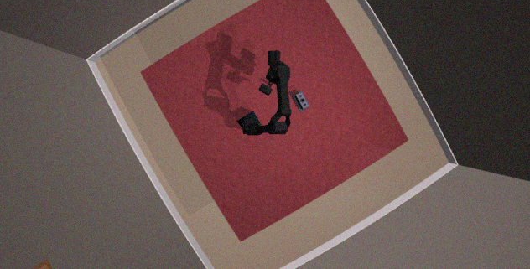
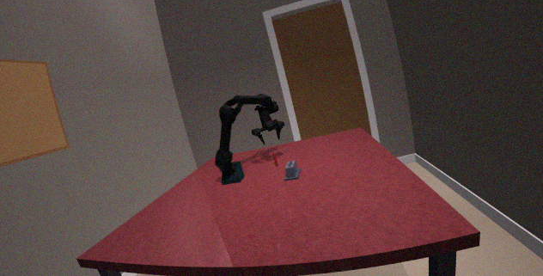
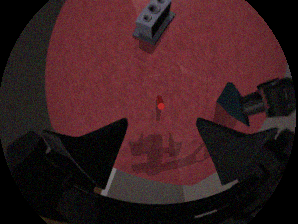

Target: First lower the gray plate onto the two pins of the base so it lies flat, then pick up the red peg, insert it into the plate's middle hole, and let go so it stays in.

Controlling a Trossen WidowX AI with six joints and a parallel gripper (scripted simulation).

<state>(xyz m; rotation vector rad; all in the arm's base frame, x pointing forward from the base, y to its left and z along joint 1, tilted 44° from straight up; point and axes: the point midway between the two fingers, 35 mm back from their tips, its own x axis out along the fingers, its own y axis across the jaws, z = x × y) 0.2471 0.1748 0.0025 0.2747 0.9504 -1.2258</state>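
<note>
The gray plate (image 1: 302,100) (image 2: 291,164) (image 3: 151,14) shows a row of three holes on top. It sits over the gray base (image 2: 292,178) (image 3: 142,36), whose flat foot shows around it. The plate looks level, but I cannot tell whether it is fully down on the pins. The red peg (image 2: 276,159) (image 3: 160,105) stands upright on the table, apart from the base; the arm seems to hide it in the top view. My gripper (image 2: 271,141) (image 3: 162,121) is open and empty, high above the table on the peg's side of the base.
The red table top (image 1: 327,151) (image 2: 344,211) (image 3: 90,75) carries everything. The arm's own mount (image 1: 248,120) (image 2: 232,174) (image 3: 231,102) stands off to one side of the peg and the base. The arm's shadow falls near the peg.
</note>
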